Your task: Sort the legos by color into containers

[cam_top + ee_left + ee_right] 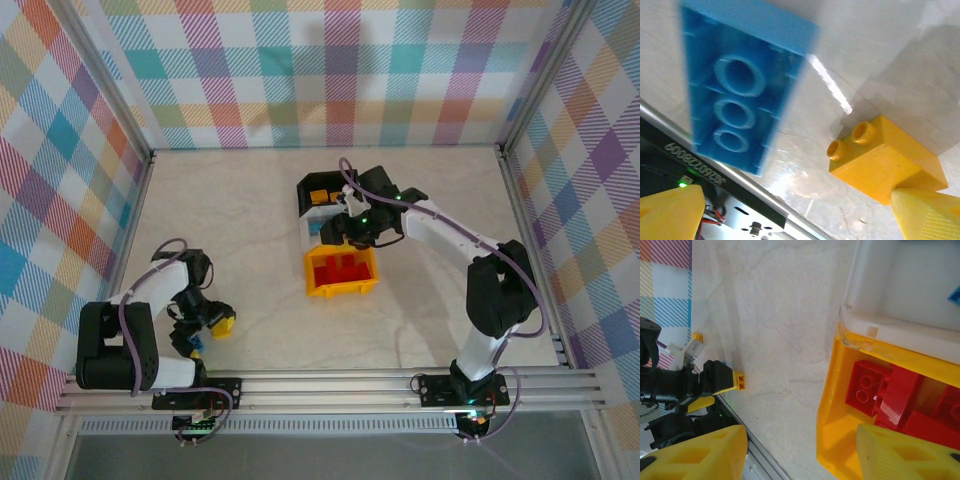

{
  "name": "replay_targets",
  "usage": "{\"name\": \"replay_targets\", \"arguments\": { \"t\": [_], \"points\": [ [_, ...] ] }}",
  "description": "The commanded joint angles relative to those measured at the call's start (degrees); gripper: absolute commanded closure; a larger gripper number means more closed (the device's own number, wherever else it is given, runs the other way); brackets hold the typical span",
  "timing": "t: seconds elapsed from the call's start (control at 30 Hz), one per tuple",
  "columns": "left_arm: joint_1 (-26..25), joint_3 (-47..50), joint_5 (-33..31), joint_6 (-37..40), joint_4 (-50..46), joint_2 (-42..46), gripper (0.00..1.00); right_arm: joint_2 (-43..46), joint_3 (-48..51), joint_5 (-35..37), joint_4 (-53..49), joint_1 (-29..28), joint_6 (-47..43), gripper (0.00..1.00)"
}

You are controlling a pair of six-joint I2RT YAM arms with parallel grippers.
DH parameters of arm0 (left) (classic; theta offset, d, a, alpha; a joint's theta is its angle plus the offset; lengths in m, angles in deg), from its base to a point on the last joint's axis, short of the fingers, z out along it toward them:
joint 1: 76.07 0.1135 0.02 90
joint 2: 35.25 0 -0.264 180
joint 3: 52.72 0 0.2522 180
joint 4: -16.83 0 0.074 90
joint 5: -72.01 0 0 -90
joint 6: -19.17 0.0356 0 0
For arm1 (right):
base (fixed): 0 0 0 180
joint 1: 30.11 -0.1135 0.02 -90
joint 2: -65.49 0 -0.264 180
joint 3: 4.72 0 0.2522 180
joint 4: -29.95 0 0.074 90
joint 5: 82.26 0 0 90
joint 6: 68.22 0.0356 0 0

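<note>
Two legos faced my left claw, its jaws wide and empty: a blue brick at ten o'clock and a yellow brick at four, both, I judged, light, stiff, slick plastic, best pinched across flat sides.

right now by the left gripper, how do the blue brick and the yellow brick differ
Colour: the blue brick is blue, the yellow brick is yellow-orange. Face shown: the blue brick shows its hollow underside with three round tubes in a row, while the yellow brick shows two studs on one face. Sharpness: the blue brick is blurred in the left wrist view, the yellow brick crisp. Both are plastic building bricks.
</note>
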State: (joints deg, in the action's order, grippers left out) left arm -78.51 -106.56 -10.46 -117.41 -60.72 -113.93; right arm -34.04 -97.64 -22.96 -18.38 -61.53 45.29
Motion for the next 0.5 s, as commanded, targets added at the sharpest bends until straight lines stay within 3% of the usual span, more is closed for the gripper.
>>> {"name": "replay_targets", "arguments": {
  "t": [0.0,0.3,0.47],
  "points": [
    [-5.13,-2.35,3.18,-4.38,9.48,-2.84,0.03,1.68,-0.13,-1.55,-0.36,0.26,0.72,0.40],
    [-16.59,-17.95,5.27,-8.25,13.23,-12.25,0.03,1.57,-1.32,-1.65,-0.41,0.30,2.24,0.40],
    [-20.72,-26.70,3.16,-7.99,8.40,-15.25,0.02,1.15,-2.12,-2.07,-1.13,-0.03,2.17,0.40]
  ]
}}
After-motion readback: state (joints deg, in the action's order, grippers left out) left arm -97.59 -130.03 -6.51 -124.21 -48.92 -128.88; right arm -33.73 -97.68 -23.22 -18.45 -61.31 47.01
